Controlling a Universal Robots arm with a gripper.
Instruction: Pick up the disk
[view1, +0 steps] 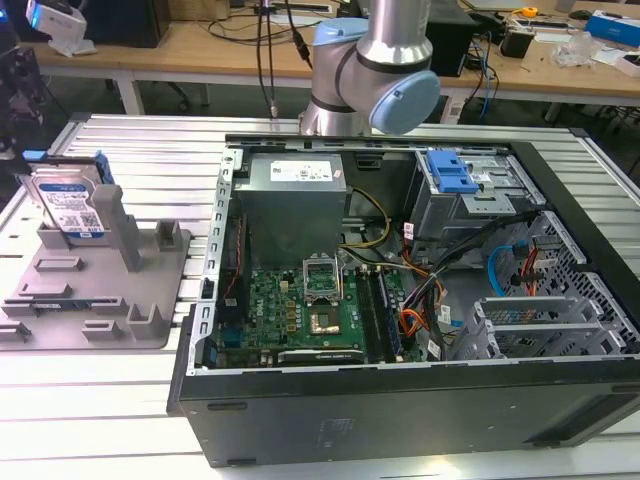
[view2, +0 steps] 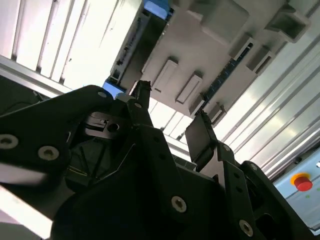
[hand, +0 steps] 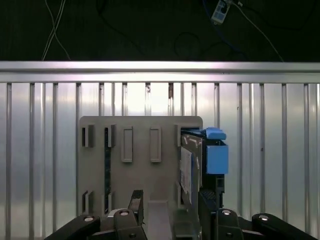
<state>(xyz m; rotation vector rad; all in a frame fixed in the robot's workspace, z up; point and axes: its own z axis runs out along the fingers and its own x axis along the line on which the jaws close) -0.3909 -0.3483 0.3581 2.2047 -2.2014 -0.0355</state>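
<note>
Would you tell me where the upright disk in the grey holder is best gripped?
Probably across its two broad faces near the top edge, descending from above: the disk stands on edge in the grey holder, top free.

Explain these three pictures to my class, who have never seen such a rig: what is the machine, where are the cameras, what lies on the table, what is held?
The machine is one robot arm, seen in the exterior view from a camera off the arm. Both wrist views come from cameras riding on the arm, so its black two-fingered hand shows in them. On the ribbed metal table sit an open computer case and a grey holder. The disk, a silver drive with blue rails, stands upright in that holder. The hand is open and holds nothing.
</note>
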